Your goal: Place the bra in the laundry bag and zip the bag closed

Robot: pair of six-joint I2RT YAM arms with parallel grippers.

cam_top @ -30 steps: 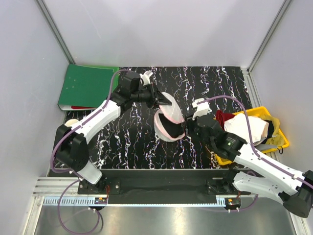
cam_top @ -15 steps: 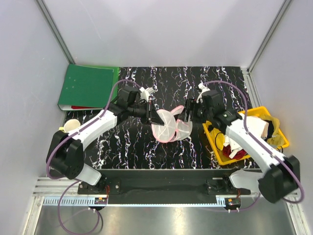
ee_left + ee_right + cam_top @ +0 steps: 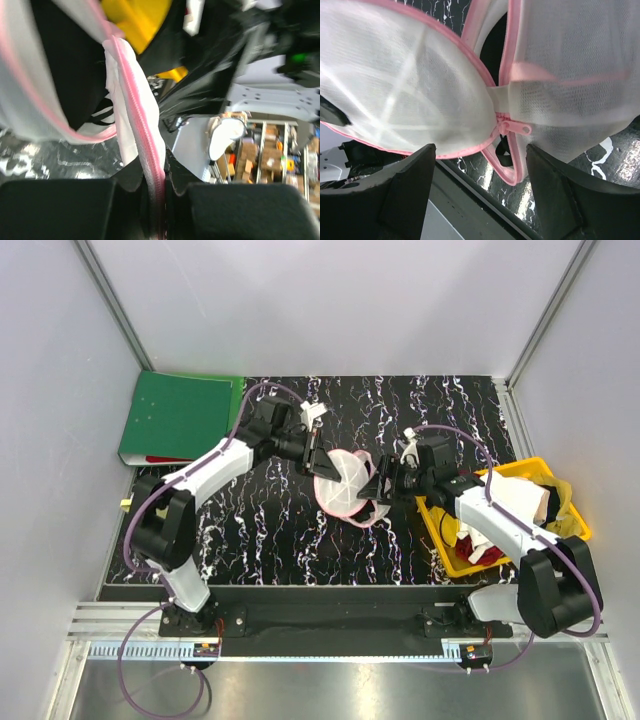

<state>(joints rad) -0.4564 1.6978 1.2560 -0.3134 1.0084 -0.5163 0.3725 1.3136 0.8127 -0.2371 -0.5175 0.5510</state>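
Black white-veined table (image 3: 250,530), pale grey walls (image 3: 330,310), green folder (image 3: 180,415) upper left, yellow basket (image 3: 520,466) of clothes (image 3: 520,502) right, mesh laundry bag (image 3: 345,485) mid-frame, black bra (image 3: 65,70) inside, left fingers (image 3: 75,210) pinching its pink zip edge (image 3: 142,135), right fingers (image 3: 405,195) spread beside the zip pull (image 3: 520,129)

You're working in a robotics lab test cell. Plain grey panel walls (image 3: 350,300) in aluminium framing (image 3: 112,302) box in a black marbled tabletop (image 3: 270,530). The left arm (image 3: 205,475) and right arm (image 3: 500,525) are bolted beside an extruded metal rail (image 3: 330,652). The left wrist view catches storage shelves (image 3: 287,160) stacked with cartons beyond the cell.
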